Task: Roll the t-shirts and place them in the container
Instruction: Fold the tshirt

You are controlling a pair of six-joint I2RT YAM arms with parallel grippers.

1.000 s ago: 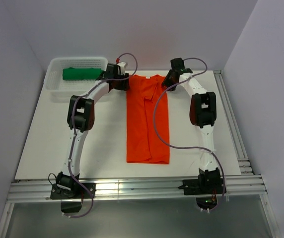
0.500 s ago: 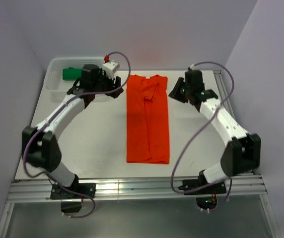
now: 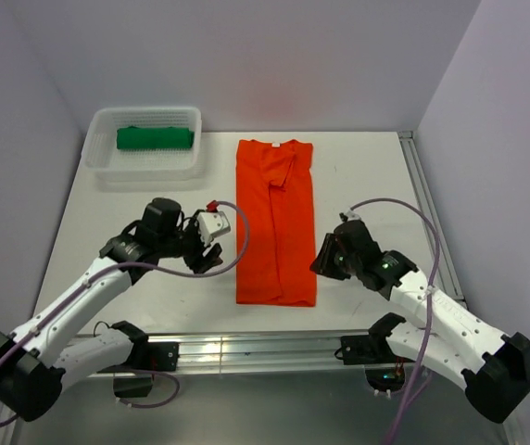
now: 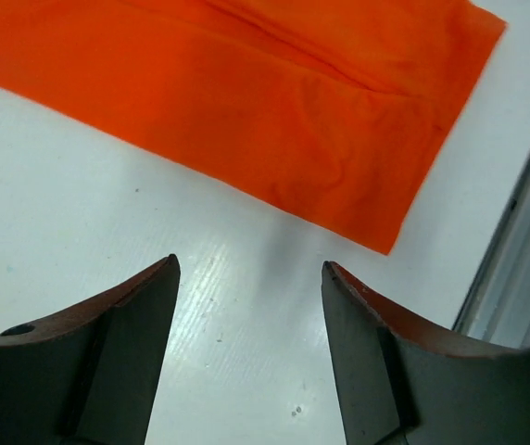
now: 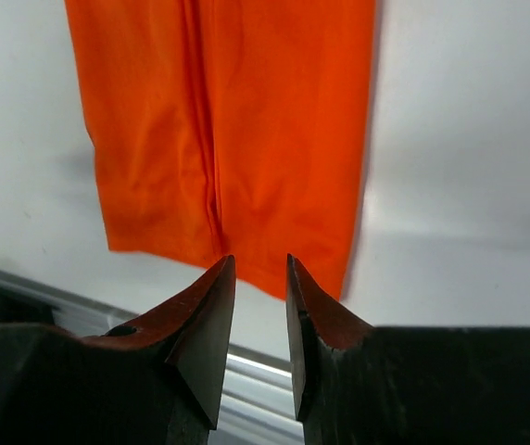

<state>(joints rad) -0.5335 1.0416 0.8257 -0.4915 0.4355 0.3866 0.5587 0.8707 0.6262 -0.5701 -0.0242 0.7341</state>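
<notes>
An orange-red t-shirt [image 3: 276, 222] lies flat on the white table, folded into a long narrow strip from the far side to the near edge. A green t-shirt [image 3: 155, 138] lies bundled in the white mesh basket [image 3: 98, 159] at the back left. My left gripper [image 3: 217, 256] hovers just left of the strip's near end, open and empty [image 4: 251, 269], with the orange cloth [image 4: 246, 102] ahead of it. My right gripper [image 3: 321, 262] is at the strip's near right corner, jaws a narrow gap apart with nothing between them [image 5: 260, 262], above the hem [image 5: 246, 120].
A metal rail [image 3: 246, 350] runs along the table's near edge, close behind both grippers, and shows in the wrist views [image 4: 515, 278] [image 5: 246, 371]. Another rail [image 3: 429, 222] borders the right side. Purple-grey walls enclose the table.
Both arms have swung from the shirt's collar end back to its near hem, one on each side. The left jaws have widened; the right jaws have narrowed slightly.
</notes>
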